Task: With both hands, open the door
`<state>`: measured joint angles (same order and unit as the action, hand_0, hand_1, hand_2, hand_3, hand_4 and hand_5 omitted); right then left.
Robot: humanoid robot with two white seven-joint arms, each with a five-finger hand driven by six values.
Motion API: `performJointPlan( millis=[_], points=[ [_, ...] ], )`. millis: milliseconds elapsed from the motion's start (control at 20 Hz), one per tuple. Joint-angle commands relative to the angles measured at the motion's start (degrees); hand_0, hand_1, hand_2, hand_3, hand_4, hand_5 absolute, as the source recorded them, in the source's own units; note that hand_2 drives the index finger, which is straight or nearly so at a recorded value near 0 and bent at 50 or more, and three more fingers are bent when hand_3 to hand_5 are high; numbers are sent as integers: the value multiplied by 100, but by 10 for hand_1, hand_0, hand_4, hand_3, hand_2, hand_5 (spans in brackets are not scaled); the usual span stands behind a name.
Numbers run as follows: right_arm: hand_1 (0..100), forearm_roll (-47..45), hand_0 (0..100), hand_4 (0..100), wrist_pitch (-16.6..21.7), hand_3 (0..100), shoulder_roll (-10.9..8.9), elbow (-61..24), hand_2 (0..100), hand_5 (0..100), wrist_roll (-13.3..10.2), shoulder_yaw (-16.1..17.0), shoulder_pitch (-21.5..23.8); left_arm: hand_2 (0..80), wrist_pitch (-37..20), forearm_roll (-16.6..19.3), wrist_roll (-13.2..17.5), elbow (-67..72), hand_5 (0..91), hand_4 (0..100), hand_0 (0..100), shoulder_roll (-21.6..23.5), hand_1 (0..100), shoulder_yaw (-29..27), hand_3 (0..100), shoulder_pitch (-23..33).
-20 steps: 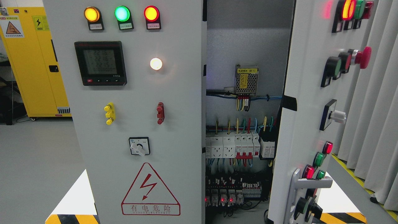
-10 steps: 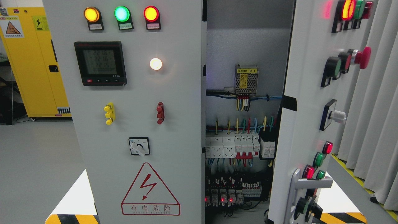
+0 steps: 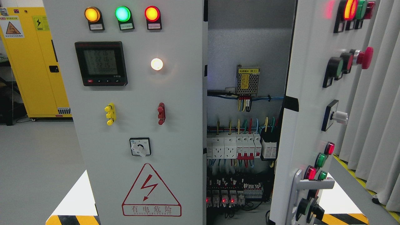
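Electrical cabinet seen from the head camera: the right door stands swung outward, edge-on to the view, exposing the interior with power module, wiring and breakers; its grey handle sits low on the door, beside lit buttons. The left door, closed, carries three lamps, a meter, a rotary switch and a warning triangle. Neither hand appears, so finger state cannot be told

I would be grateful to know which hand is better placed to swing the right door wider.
Probably the right: the right door and its handle sit on that side, already ajar. Neither hand is in view.
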<state>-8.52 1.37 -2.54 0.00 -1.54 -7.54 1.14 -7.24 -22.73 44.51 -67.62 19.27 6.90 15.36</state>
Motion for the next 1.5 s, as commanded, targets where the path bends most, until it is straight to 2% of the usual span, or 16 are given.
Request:
performJointPlan(
  millis=[0,150,250,451,551,601,701,801,901,1001,1202,1352,1452],
  points=[
    [500,0,0,0,-14,0,-10,-79,40,0,-5,7,88,0,-41,-802,6,-3265,0,0,120,1852,556,689,0,-339],
    [500,0,0,0,-5,0,-19,-79,40,0,-5,7,88,0,29,-891,23,-3467,0,0,120,2018,556,742,0,-525],
    [500,0,0,0,-5,0,-19,-79,40,0,-5,-2,88,0,318,-1276,41,-3713,0,0,120,2124,556,777,0,-665],
    [500,0,0,0,-5,0,25,-79,40,0,-5,-2,88,0,1240,-2155,111,-3951,0,0,120,2072,556,874,0,-1323],
    [500,0,0,0,-5,0,25,-79,40,0,-5,-2,88,0,1487,-2315,111,-4100,0,0,120,2028,556,892,0,-1701],
    [500,0,0,0,-5,0,25,-79,40,0,-5,-2,88,0,1645,-2341,111,-4153,0,0,120,1906,556,892,0,-1920],
    [500,0,0,0,-5,0,17,-79,40,0,-13,-2,88,0,2363,-2525,111,-4189,0,0,120,1546,556,892,0,-2578],
    [500,0,0,0,-5,0,17,-79,40,0,-5,7,88,0,3146,-2937,102,-4180,0,0,120,1020,556,883,0,-3237],
    [500,0,0,0,-5,0,17,-79,40,0,-5,7,88,0,3789,-3001,85,-4180,0,0,120,387,556,874,0,-3827],
    [500,0,0,0,-5,0,8,-79,40,0,-5,7,88,0,4089,-3001,85,-4154,0,0,120,113,556,874,0,-4415],
    [500,0,0,0,-5,0,-1,-79,40,0,-5,7,88,0,4459,-3053,76,-3830,0,0,120,24,556,874,0,-5602],
    [500,0,0,0,-5,0,-1,-79,40,0,-5,7,88,0,4564,-3369,58,-3356,0,0,120,-55,556,883,0,-6323],
    [500,0,0,0,-5,0,-10,-79,40,0,-5,7,88,0,4748,-3431,58,-3013,0,0,120,-221,556,883,0,-6693]
  ],
)
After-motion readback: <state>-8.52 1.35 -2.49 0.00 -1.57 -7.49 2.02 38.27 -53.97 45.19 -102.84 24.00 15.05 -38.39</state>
